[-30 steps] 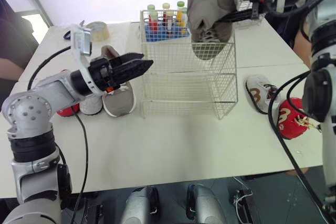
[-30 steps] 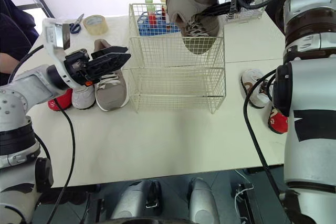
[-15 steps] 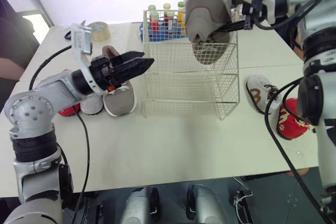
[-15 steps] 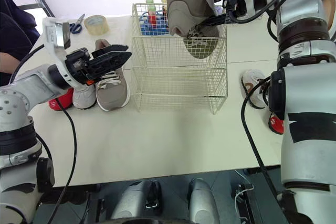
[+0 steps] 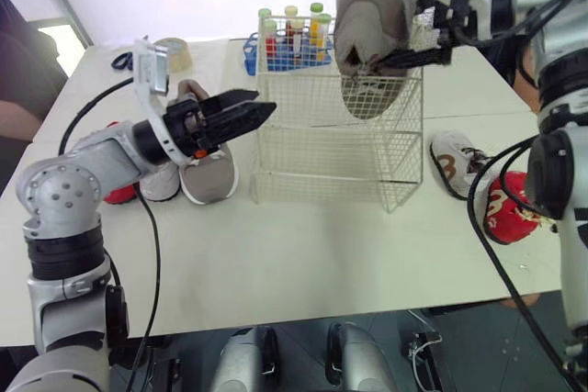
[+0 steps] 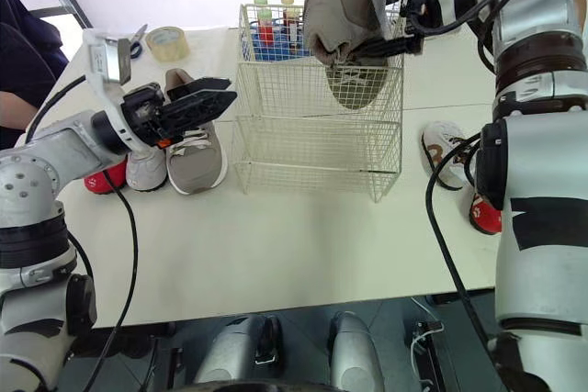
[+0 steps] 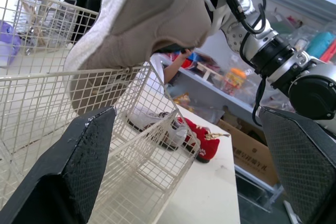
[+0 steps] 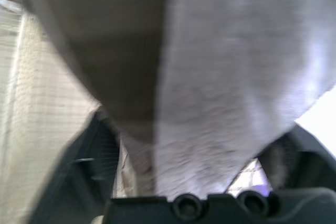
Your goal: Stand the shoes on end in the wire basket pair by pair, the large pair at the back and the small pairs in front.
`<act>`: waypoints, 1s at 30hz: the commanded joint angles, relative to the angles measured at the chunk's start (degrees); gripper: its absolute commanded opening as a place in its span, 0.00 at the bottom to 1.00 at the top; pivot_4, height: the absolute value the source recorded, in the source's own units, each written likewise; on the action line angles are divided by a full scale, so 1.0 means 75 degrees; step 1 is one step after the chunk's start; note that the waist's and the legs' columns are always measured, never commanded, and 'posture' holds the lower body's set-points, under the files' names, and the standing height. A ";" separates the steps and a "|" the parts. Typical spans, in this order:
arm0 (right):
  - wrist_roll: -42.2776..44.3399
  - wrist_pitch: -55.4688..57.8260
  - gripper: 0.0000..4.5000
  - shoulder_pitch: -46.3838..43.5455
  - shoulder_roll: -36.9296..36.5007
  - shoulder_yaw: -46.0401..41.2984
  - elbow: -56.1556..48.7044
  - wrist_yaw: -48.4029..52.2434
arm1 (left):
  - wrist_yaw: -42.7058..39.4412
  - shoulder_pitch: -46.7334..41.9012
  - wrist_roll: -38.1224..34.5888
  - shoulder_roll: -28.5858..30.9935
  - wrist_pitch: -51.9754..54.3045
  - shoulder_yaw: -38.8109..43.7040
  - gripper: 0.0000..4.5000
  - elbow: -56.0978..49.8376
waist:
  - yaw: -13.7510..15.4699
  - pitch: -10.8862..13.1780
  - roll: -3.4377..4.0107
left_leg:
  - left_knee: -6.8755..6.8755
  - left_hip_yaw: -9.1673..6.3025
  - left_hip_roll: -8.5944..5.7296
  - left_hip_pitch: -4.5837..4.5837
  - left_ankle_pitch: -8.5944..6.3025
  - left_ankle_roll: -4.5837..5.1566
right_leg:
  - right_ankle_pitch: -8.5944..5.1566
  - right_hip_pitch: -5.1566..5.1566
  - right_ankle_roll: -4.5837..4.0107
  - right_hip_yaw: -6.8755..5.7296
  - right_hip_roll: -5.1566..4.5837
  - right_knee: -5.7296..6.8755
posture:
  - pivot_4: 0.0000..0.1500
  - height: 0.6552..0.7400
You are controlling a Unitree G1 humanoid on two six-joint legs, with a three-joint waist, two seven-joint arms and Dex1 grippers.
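A white counter [image 5: 303,254] carries a wire basket [image 5: 331,149]. The right end effector [image 5: 386,61] is letting go of a large taupe shoe [image 5: 372,6] over the basket's back right. The shoe's long axis is nearly upright, with the toe down inside the wire and the heel up. The left end effector [image 5: 262,103] hovers just beside the basket's left wall, fingers spread wide. Its mate, the second taupe shoe [image 5: 209,172], lies flat on the counter to the left.

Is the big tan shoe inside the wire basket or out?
Partly in: the tan shoe's toe is below the wire basket's rim, heel above it, being released on end by the right gripper.
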 commanded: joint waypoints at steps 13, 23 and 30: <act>0.0058 0.0349 0.80 -0.0252 -0.1045 -0.0433 -0.0712 -0.0964 | -0.0068 -0.0308 -0.0052 -0.0137 -0.0099 -0.0106 1.00 0.0017 | -0.0041 0.0002 0.0003 | -0.0004 0.0003 0.0002 0.0005 0.0001 -0.0004 | 0.0000 -0.0004 0.0000 0.0004 0.0001 -0.0002 | 1.00 1.00; 0.1004 0.1706 0.80 0.0461 -0.1550 -0.1184 -0.2528 -0.0559 | -0.0192 -0.0369 0.0047 -0.0024 -0.0134 -0.0173 1.00 0.0159 | -0.0017 0.0004 0.0007 | -0.0006 0.0005 0.0002 0.0005 0.0002 -0.0004 | 0.0000 -0.0005 0.0000 0.0005 -0.0001 -0.0003 | 1.00 1.00; 0.4124 0.6440 0.80 0.1828 -0.1518 -0.2729 -0.6758 -0.0344 | -0.0019 -0.0620 0.1250 0.0856 -0.0809 0.0094 1.00 0.0734 | 0.0009 0.0003 0.0007 | -0.0008 0.0001 0.0010 0.0005 0.0002 -0.0004 | 0.0000 -0.0007 0.0000 0.0002 0.0001 -0.0002 | 1.00 1.00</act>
